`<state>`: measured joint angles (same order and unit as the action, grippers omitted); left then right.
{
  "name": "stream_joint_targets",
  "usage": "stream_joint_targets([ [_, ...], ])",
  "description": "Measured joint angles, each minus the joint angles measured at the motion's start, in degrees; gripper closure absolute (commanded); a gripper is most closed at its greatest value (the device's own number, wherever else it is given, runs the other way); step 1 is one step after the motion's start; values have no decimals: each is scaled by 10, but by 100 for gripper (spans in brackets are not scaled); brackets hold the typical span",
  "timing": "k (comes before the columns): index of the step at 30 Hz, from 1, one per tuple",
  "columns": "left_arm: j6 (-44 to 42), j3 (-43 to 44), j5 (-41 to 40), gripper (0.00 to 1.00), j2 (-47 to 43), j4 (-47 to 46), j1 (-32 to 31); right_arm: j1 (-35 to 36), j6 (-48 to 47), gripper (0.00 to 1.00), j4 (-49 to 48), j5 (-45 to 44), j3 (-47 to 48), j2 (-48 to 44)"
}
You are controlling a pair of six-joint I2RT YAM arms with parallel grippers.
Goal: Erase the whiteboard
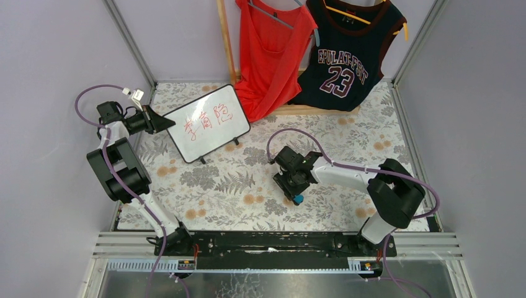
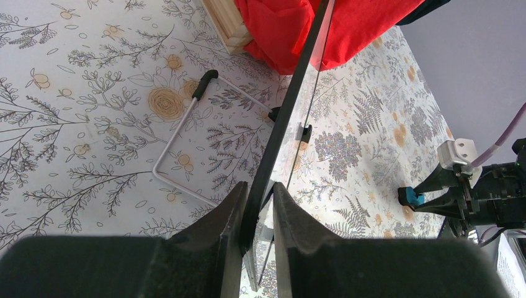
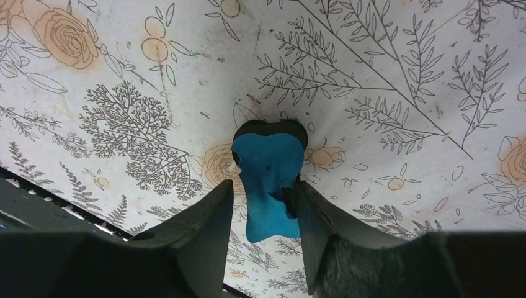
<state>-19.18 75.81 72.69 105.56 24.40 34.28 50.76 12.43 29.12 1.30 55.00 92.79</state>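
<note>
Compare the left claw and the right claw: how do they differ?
The left claw pinches the edge of the black-framed white rectangular whiteboard; the right claw is closing around the small blue bone-shaped eraser. The left claw reaches sideways at the far left; the right claw points down over the floral tablecloth mid-table. Only the left is shut on something.

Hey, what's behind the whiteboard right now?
Behind the whiteboard, the left wrist view shows its bent wire stand on the floral cloth, the red top beyond. From above, the board hides the stand.
</note>
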Motion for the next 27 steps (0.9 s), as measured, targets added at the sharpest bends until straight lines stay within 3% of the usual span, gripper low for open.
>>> stream_joint_targets([
  [11,0,0,0,100,0,0,0,0,0,63,-4,3,-10,0],
  [13,0,0,0,100,0,0,0,0,0,68,-4,3,-11,0],
  [18,0,0,0,100,0,1,0,0,1,92,-4,3,-12,1],
  [21,0,0,0,100,0,1,0,0,2,100,-2,0,-9,1],
  [27,0,0,0,100,0,1,0,0,3,100,7,-13,15,0],
])
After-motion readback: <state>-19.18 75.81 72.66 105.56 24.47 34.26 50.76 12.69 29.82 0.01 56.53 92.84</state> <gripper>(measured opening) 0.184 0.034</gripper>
